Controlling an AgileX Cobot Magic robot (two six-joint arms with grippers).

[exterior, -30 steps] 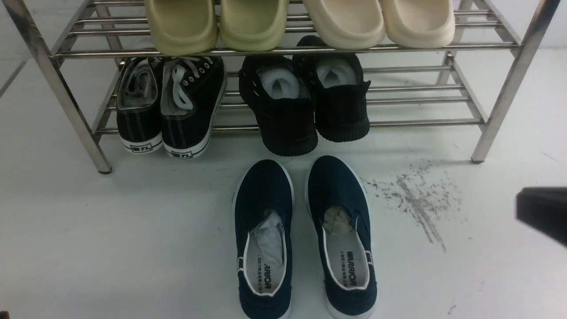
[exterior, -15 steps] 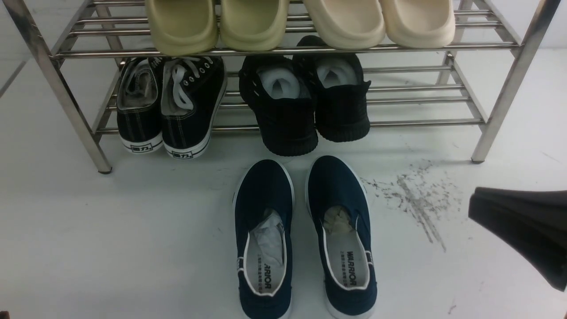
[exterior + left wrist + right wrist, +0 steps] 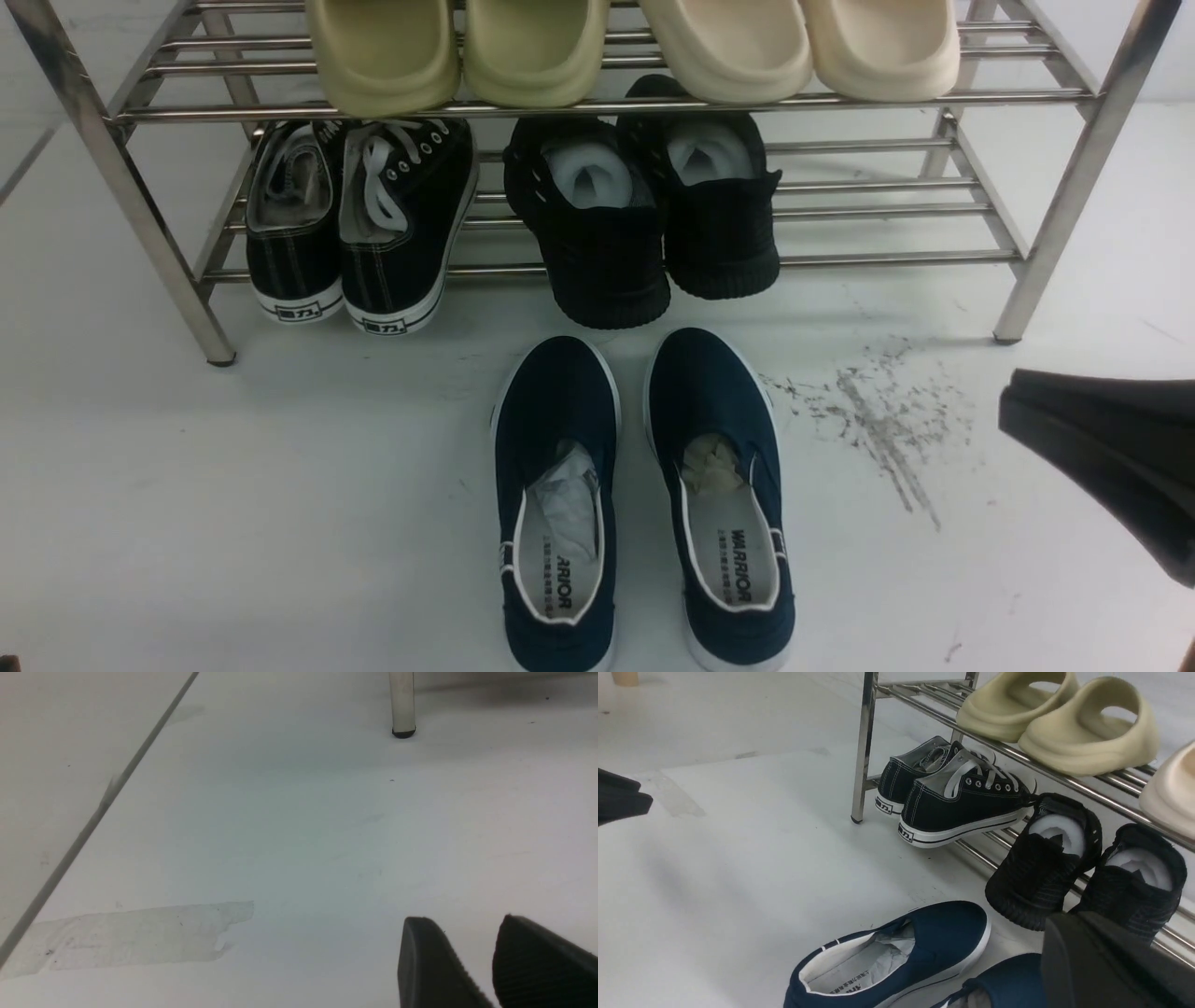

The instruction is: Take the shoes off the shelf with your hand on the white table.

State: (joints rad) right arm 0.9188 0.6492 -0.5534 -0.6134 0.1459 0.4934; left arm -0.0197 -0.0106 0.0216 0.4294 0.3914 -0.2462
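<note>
Your right hand (image 3: 1102, 467) has its fingers pressed together on nothing, off to the right of the shoes (image 3: 644, 504). The left hand (image 3: 495, 966) shows its fingers (image 3: 430, 970) parted, over bare desk (image 3: 233, 523). Both navy shoes stand side by side on the desk, just before the shelf (image 3: 1055, 215), apart from it. I judge the task practically done; only pulling the arm back is left.

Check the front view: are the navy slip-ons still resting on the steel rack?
No: both navy slip-ons sit on the white table, in front of the steel rack.
</note>
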